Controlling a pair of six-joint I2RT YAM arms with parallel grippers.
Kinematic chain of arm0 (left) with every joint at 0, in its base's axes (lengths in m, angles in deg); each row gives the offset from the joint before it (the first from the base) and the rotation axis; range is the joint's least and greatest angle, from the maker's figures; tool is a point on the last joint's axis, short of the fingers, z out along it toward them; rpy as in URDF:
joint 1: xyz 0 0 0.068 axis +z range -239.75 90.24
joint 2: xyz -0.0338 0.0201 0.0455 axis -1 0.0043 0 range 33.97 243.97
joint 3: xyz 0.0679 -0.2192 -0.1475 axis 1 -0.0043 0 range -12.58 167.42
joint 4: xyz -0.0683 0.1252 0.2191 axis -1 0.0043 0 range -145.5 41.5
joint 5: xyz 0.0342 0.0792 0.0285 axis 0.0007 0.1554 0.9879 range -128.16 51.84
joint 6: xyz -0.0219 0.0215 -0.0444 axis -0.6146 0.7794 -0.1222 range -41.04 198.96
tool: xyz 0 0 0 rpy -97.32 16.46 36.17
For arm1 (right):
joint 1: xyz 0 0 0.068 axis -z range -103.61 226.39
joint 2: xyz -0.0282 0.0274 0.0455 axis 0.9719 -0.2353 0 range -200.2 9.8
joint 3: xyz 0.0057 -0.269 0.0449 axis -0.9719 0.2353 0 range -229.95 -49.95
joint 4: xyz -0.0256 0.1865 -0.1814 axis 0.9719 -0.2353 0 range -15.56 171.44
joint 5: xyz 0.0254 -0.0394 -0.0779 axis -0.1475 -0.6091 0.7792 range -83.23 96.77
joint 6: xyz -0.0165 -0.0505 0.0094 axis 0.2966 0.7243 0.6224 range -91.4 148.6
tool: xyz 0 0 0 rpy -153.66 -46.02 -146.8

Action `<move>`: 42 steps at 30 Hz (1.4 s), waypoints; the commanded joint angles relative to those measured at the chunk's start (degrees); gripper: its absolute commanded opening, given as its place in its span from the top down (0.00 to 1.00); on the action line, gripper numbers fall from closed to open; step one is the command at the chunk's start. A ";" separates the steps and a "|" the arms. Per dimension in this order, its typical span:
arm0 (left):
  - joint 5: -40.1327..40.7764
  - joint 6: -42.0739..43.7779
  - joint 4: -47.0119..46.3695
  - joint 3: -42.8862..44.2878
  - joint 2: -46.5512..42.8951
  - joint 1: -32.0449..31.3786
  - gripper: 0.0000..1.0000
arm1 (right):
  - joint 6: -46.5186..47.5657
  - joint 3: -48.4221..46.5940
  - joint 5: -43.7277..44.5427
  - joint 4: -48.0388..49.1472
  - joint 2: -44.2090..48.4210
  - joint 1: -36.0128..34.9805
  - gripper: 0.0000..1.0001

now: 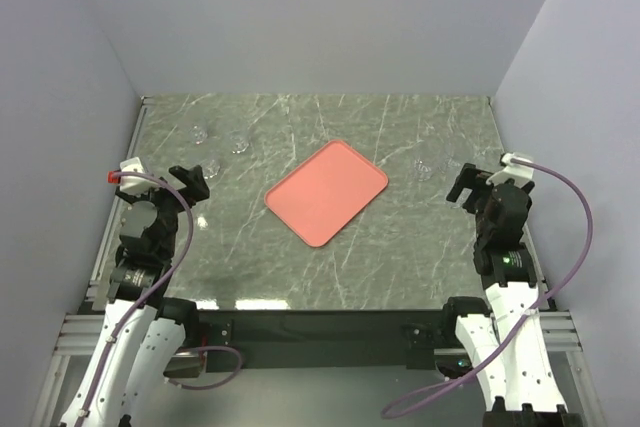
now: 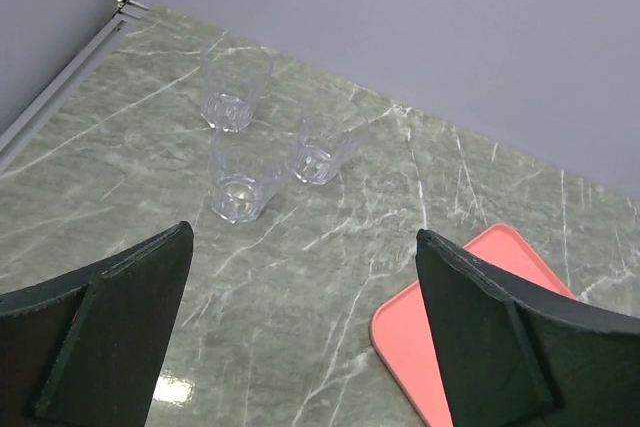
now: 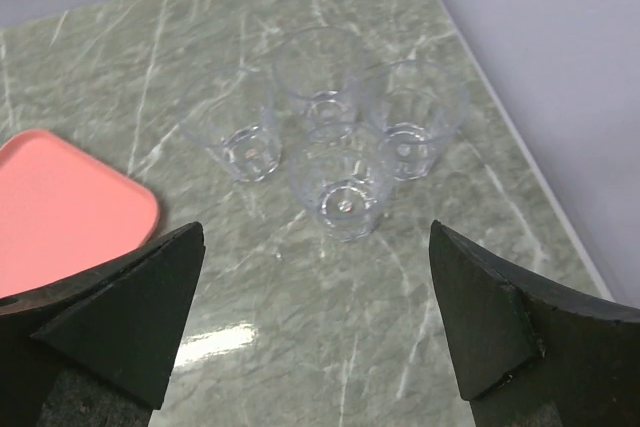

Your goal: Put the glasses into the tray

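Note:
The salmon-pink tray [image 1: 326, 193] lies empty and turned at an angle in the middle of the table. Three clear glasses [image 1: 212, 169] stand at the back left; in the left wrist view they are a close group [image 2: 240, 182] ahead of my left gripper [image 2: 305, 237], which is open and empty. The tray's corner [image 2: 420, 337] shows to its right. Several glasses [image 1: 425, 169] stand at the right; the right wrist view shows them clustered [image 3: 340, 182] just ahead of my right gripper [image 3: 317, 232], open and empty. The tray's edge [image 3: 60, 197] is at the left.
Grey walls enclose the marble table on three sides. A metal rail [image 2: 60, 87] runs along the left edge, close to the left glasses. The right glasses stand near the right wall [image 3: 560, 67].

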 commanded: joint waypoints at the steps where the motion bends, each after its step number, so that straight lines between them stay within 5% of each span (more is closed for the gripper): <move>1: 1.20 0.62 0.48 0.97 -0.72 -0.17 0.01 | 0.15 -1.00 0.06 0.80 1.65 1.54 0.00; 10: -6.80 6.23 4.96 5.01 0.59 -0.17 0.01 | 22.11 -8.44 -32.64 -11.11 -3.53 1.45 0.00; 17: -9.44 7.56 1.89 1.85 -2.83 -1.05 0.01 | 33.98 -16.55 -38.27 -25.55 -13.19 1.63 0.00; 25: -7.94 8.17 1.63 1.50 -2.75 -0.96 0.01 | 34.25 -16.63 -42.22 -23.36 -17.94 3.38 0.00; 32: -9.25 8.26 1.01 1.50 -0.11 -1.05 0.00 | 32.41 -20.58 -48.64 -23.27 -25.32 12.87 0.00; 42: -9.79 8.09 0.75 1.32 0.16 -1.49 0.01 | 27.05 -26.04 -43.92 -21.70 -33.67 15.34 0.02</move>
